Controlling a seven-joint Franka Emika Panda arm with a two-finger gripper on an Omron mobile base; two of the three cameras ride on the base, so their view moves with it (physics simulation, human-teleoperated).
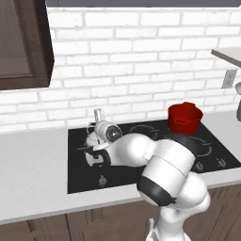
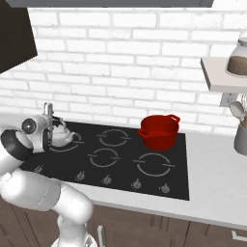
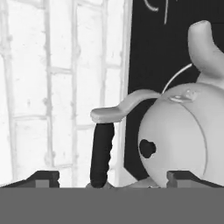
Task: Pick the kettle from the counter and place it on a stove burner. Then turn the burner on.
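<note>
Silvery-white rounded kettle with its short spout and arched handle is sitting on the black glass cooktop, far left, on a thin grey circle burner marking. Two-finger gripper has its tips spread wide, right up against the kettle, not clamping anything. Red pot with side handles sits at the far right.

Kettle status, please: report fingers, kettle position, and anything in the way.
Fingers spread wide, kettle's handle between them, not clamped. Kettle sits on cooktop, back-left ring. Red pot well off to the right, no obstruction.
</note>
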